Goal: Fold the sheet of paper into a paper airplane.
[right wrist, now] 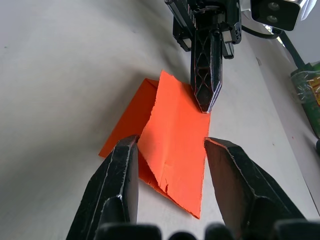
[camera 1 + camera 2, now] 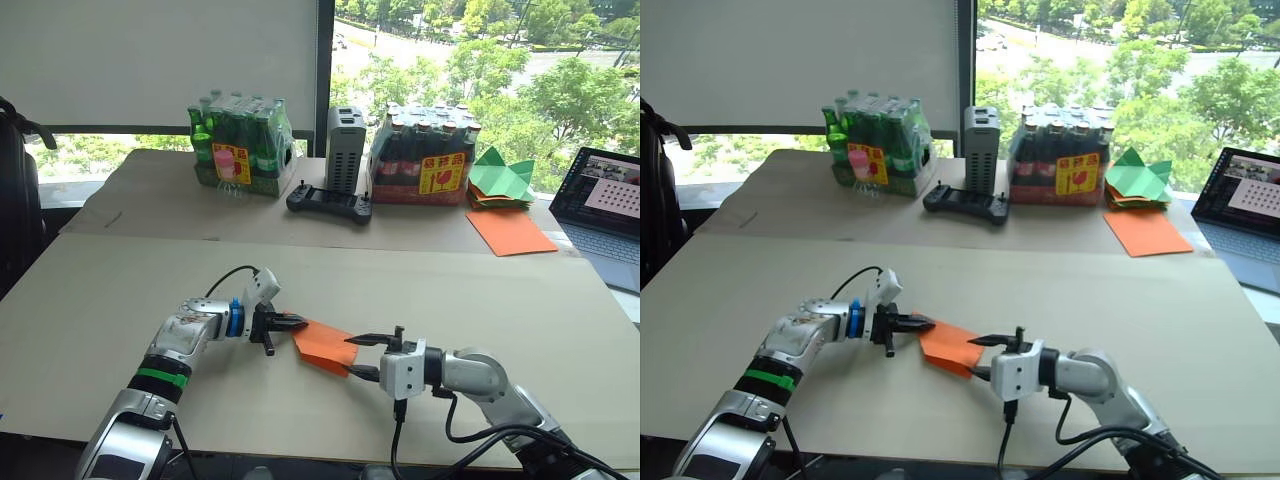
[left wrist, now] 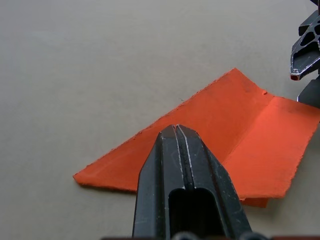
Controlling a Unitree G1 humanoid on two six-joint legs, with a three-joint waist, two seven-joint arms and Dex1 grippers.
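Observation:
The sheet of paper [image 2: 325,345] is a bright orange folded wedge with a crease, lying flat on the near table [image 2: 120,300]. My left gripper [image 2: 298,322] is shut, and its closed tips [image 3: 175,131] rest on the paper's left corner. My right gripper [image 2: 362,356] is open at the paper's right end. In the right wrist view its two fingers [image 1: 122,170] straddle the paper [image 1: 175,145] with the upper layer between them. Whether they touch the paper I cannot tell.
At the back stand a pack of green bottles [image 2: 240,145], a grey box [image 2: 346,150], a black controller [image 2: 329,205] and a pack of dark bottles [image 2: 420,155]. Green paper shapes [image 2: 500,178], a larger orange sheet [image 2: 510,232] and a laptop [image 2: 610,215] lie far right.

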